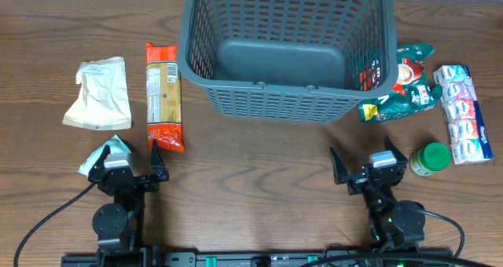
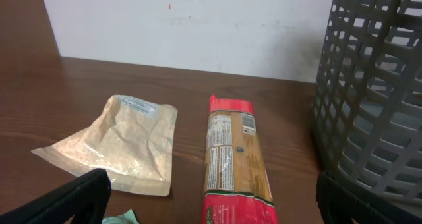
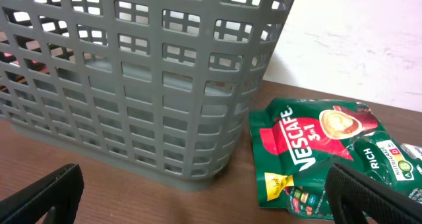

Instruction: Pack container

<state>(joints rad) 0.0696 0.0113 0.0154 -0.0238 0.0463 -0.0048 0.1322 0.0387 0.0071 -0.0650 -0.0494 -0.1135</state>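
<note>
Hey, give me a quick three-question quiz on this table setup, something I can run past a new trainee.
1. True or false: the container already holds a packet.
2. The Nescafe packet lies: A) on the left arm's side of the container, B) on the right arm's side, C) inside it.
3. What state are the left gripper and right gripper in?
Key: 1 false; 2 B; 3 both open, holding nothing.
</note>
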